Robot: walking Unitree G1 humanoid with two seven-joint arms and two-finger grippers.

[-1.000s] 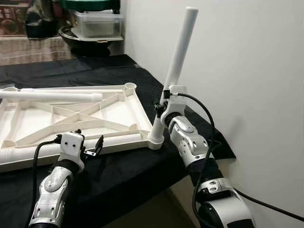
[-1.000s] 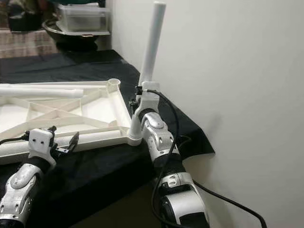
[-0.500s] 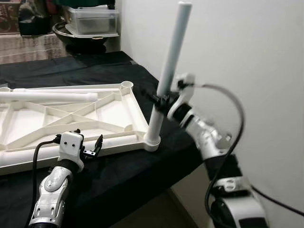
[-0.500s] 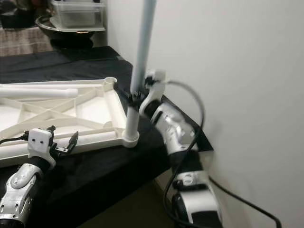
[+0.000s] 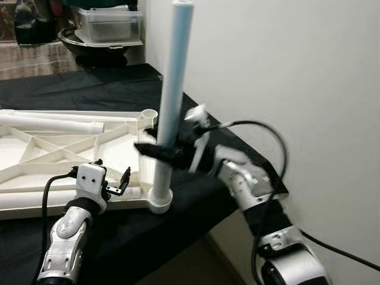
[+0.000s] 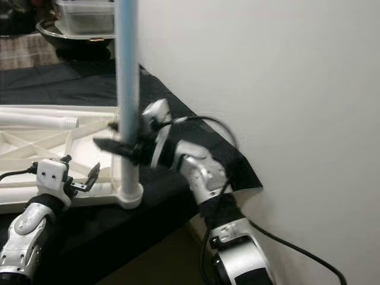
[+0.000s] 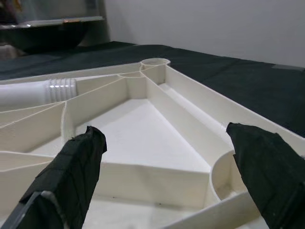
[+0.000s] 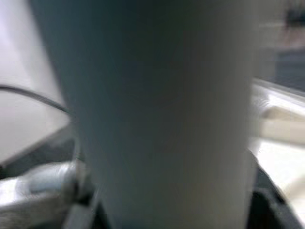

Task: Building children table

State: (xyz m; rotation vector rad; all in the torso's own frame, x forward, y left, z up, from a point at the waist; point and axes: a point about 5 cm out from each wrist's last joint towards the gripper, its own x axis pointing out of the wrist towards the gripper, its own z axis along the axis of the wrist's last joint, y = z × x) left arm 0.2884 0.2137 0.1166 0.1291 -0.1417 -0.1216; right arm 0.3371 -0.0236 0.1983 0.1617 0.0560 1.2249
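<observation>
Tabletop [image 5: 71, 148], white and ribbed, lies underside up on the black-covered desk [image 5: 178, 219], reaching from the near edge toward the far side.

Nearest, the left tool [image 5: 113, 184] hovers at the tabletop's near rim with its two black fingers [image 7: 76, 167] spread wide and nothing between them; its wrist view looks across the ribs to the round socket [image 7: 155, 62] at the far right corner.

Just right of it, an upright leg [image 5: 169, 101] stands in the near right corner socket [image 5: 160, 200], close to vertical. The right tool [image 5: 163, 151] reaches in from the right and is clamped around this leg about a third of the way up, its dark fingers on either side of the tube; the picture is blurred there. The right wrist view has the pale tube close up.

Farther back on the left, a second leg [image 5: 50, 123] with a threaded end lies flat across the ribs.

Beyond the desk, a clear plastic box [image 5: 110, 27] sits on a dark round tray [image 5: 101, 50], and a white wall [image 5: 285, 77] runs along the right.
</observation>
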